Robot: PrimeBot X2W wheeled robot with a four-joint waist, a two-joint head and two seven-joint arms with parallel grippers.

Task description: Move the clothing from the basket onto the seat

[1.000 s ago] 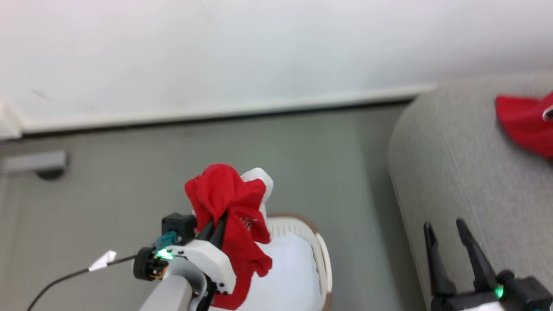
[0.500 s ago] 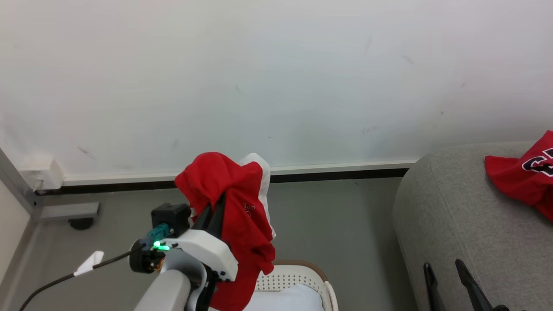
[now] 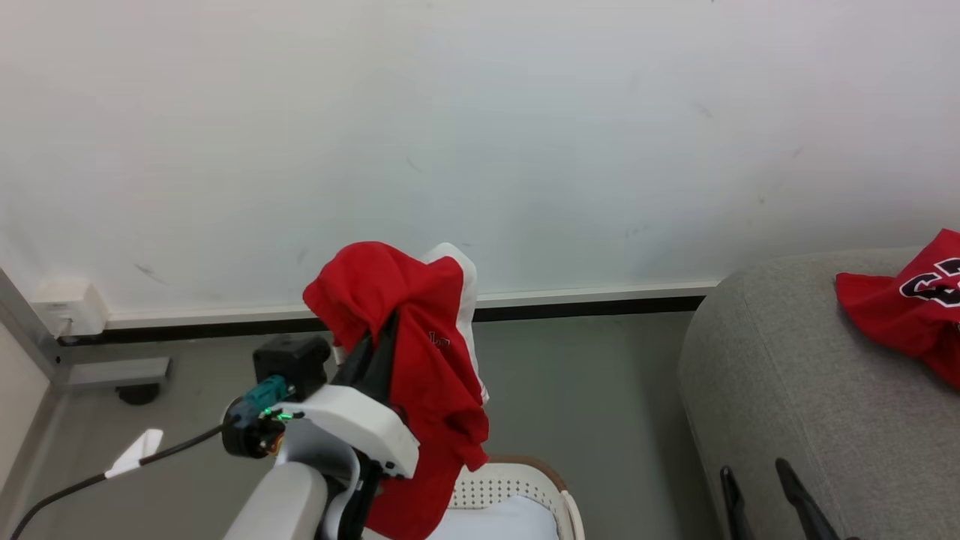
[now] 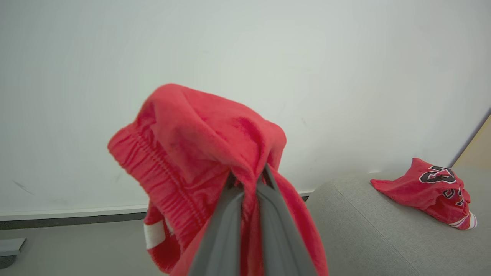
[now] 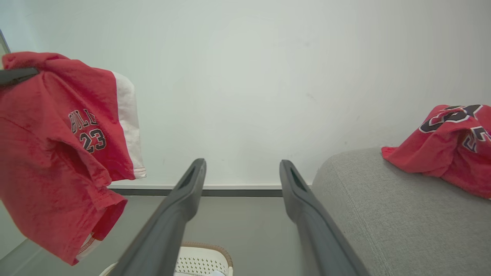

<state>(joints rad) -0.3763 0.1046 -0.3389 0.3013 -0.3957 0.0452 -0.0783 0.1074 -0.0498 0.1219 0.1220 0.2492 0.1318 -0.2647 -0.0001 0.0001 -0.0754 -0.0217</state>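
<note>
My left gripper [image 3: 381,339] is shut on a red piece of clothing [image 3: 420,375] with white trim and black lettering, which hangs in the air above the basket [image 3: 556,489]. In the left wrist view the fabric [image 4: 199,153] drapes over my pinched left gripper [image 4: 247,179]. The right wrist view shows the same garment [image 5: 57,153] at the left and the basket's brown rim [image 5: 215,249] low down. A second red jersey [image 3: 896,315] [image 4: 429,188] [image 5: 448,149] lies on the grey seat [image 3: 787,390] [image 4: 364,230] [image 5: 383,218]. My right gripper [image 3: 754,471] [image 5: 242,165] stands open and empty beside the seat's edge.
A white wall with a baseboard [image 3: 585,296] runs behind. Grey floor [image 3: 585,390] separates basket and seat. A caster under a grey bar [image 3: 135,390] and a white wall box [image 3: 64,306] are at the left. A tagged black cable [image 3: 135,454] trails from my left wrist. Something white lies inside the basket.
The head camera has tilted upward, so more wall shows. My left gripper has lifted the red garment higher over the basket. The right gripper stays open.
</note>
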